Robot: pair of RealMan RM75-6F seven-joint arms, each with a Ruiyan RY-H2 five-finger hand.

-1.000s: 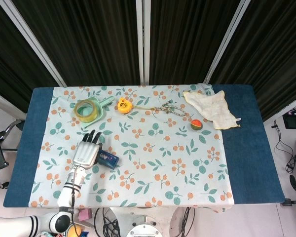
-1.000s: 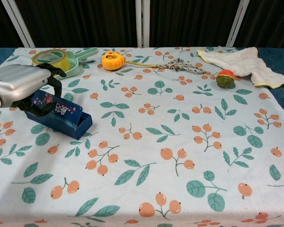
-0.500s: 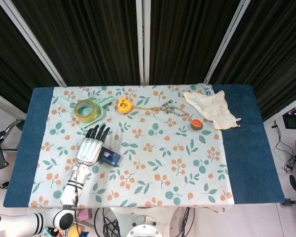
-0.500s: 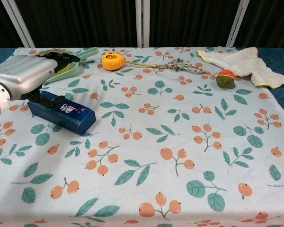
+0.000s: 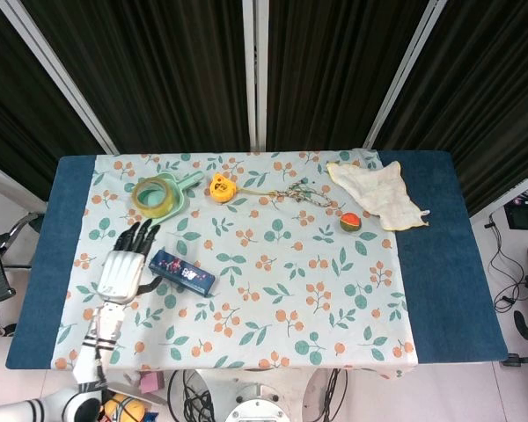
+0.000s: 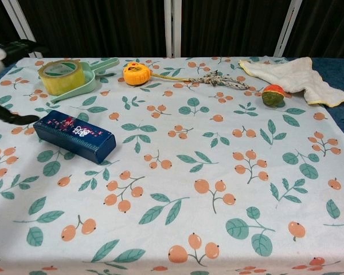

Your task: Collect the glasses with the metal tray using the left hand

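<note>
The dark blue glasses case (image 5: pixel 182 272) lies flat on the surface just right of the left hand (image 5: pixel 121 270), fingers (image 5: pixel 134 238) spread and empty — probably light, rigid, slick — best gripped across its long sides.

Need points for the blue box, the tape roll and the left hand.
blue box (image 6: pixel 74 136), chest view, middle of its top face
tape roll (image 5: pixel 153 194), head view, on the ring's near edge
left hand (image 5: pixel 121 272), head view, back of the hand
</note>
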